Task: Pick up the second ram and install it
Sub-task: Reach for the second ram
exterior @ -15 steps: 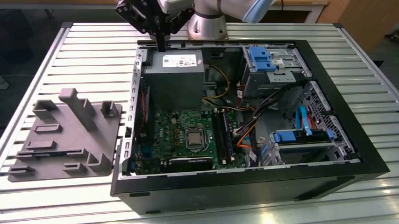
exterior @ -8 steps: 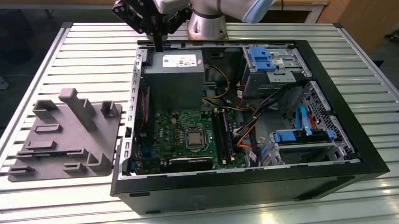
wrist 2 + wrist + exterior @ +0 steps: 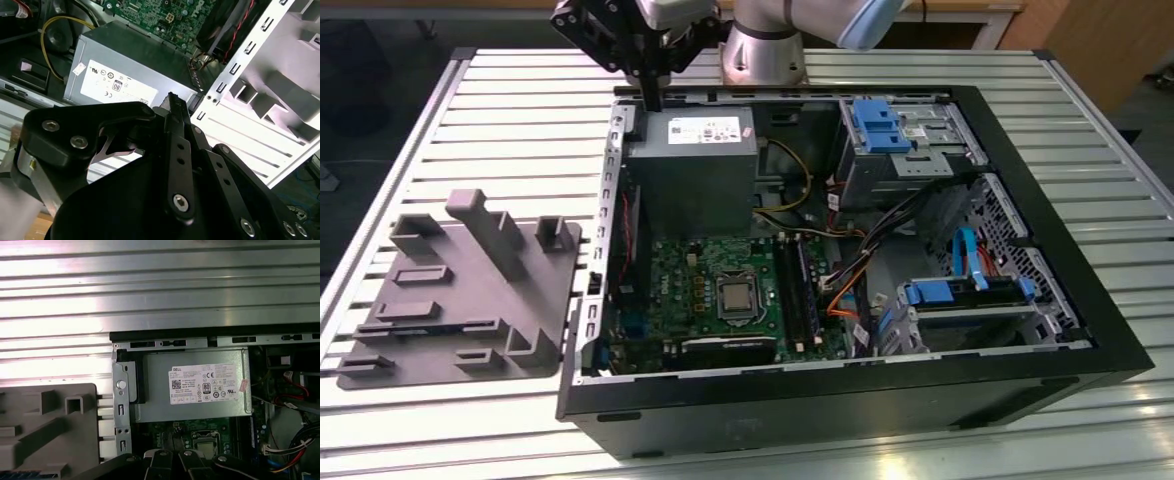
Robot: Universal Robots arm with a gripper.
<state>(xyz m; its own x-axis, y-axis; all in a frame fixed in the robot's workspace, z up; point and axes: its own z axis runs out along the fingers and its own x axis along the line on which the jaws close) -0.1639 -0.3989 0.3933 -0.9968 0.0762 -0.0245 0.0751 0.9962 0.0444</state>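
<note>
My gripper [image 3: 650, 103] hangs over the far edge of the open computer case [image 3: 1067, 370], just above the far corner of the grey power supply [image 3: 691, 150]. Its black fingers are pressed together into one thin bar, with nothing visible between them. In the second wrist view the gripper [image 3: 169, 100] also looks shut, pointing at the power supply [image 3: 135, 60]. A thin dark-blue strip [image 3: 22, 475] lies on the grey holder tray [image 3: 50, 430], cut off by the picture's edge. It looks like the second ram. The black memory slots [image 3: 797, 290] sit beside the processor socket [image 3: 738, 296].
The grey holder tray [image 3: 467, 290] lies on the slatted metal table [image 3: 507, 110], on the exterior view's left of the case. Inside the case are the green motherboard [image 3: 687, 290], loose cables [image 3: 847, 280] and blue drive brackets [image 3: 881, 125]. The arm's base [image 3: 761, 50] stands behind the case.
</note>
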